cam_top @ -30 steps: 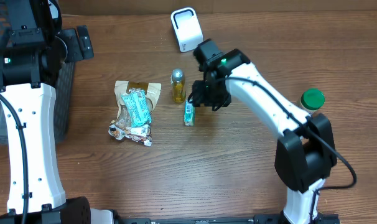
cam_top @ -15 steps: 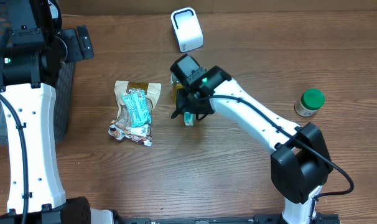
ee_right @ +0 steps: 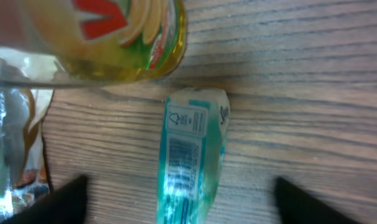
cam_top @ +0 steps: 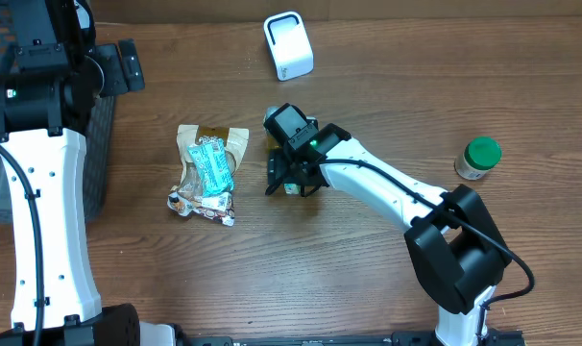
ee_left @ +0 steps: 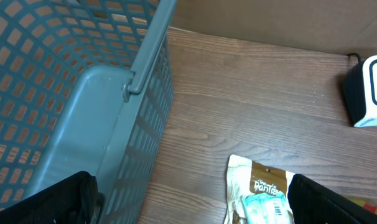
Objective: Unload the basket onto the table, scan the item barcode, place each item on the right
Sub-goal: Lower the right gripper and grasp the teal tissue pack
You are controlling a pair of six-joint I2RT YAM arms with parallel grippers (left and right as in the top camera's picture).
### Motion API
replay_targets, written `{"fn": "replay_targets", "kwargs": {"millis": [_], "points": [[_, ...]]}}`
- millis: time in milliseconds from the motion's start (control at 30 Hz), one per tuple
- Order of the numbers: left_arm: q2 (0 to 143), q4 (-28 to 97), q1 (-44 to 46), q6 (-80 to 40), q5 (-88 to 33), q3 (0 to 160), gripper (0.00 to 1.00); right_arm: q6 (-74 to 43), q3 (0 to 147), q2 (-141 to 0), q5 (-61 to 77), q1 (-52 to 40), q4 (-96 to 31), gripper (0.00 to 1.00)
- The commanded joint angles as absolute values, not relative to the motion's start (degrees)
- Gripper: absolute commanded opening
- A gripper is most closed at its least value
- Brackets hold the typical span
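Right gripper [ee_right: 195, 202]: spread wide, empty | teal packet [ee_right: 193, 149]: inside its gap, long axis 12–6, barcode [ee_right: 181, 167] seemingly up | left gripper [ee_left: 188, 200]: spread, farther off.

A packet [ee_right: 191, 155] is laid just before a bottle [ee_right: 114, 37]; bags [cam_top: 206, 168] are set left, a jar [cam_top: 479, 159] far right.

- A brown wooden surface [cam_top: 272, 279], its grain running from left edge to right, fills the overhead view.
- A plain tan board [cam_top: 416, 8] stands along its far edge.
- A blue-grey mesh basket [ee_left: 51, 93] sits at the left edge.
- Light is even and shadows are soft.
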State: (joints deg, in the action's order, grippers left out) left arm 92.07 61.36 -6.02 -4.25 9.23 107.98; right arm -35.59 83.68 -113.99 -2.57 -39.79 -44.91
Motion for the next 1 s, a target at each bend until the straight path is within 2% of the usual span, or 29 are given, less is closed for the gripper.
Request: {"fn": "replay_targets", "kwargs": {"millis": [0,233,267,333,433,500,967], "points": [[92.3,61.3,-6.0,-3.4,9.1,108.0,1.00,-35.7,81.7,-115.2,-3.4,-39.7,-42.7,1.00],[92.3,61.3,-6.0,-3.4,9.1,108.0,1.00,-35.6,80.7,-115.2,-4.4,-39.7,-41.7,1.00],[92.3,61.3,-6.0,-3.4,9.1,108.0,0.99,-35.6,80.7,-115.2,-4.9,-39.7,-41.8,0.97],[92.3,61.3,-6.0,-3.4,9.1,108.0,1.00,-35.6,80.6,-115.2,-5.6,-39.7,-41.9,0.77],[92.3,61.3,-6.0,-3.4,9.1,108.0,1.00,-35.6,80.6,-115.2,-5.7,-39.7,-41.8,0.53],[92.3,61.3,-6.0,-3.4,9.1,108.0,0.99,-35.6,80.6,-115.2,-6.0,-39.7,-41.8,0.45],[92.3,61.3,-6.0,-3.4,9.1,108.0,0.99,-35.6,80.6,-115.6,-7.9,-39.7,-40.2,0.44]]}}
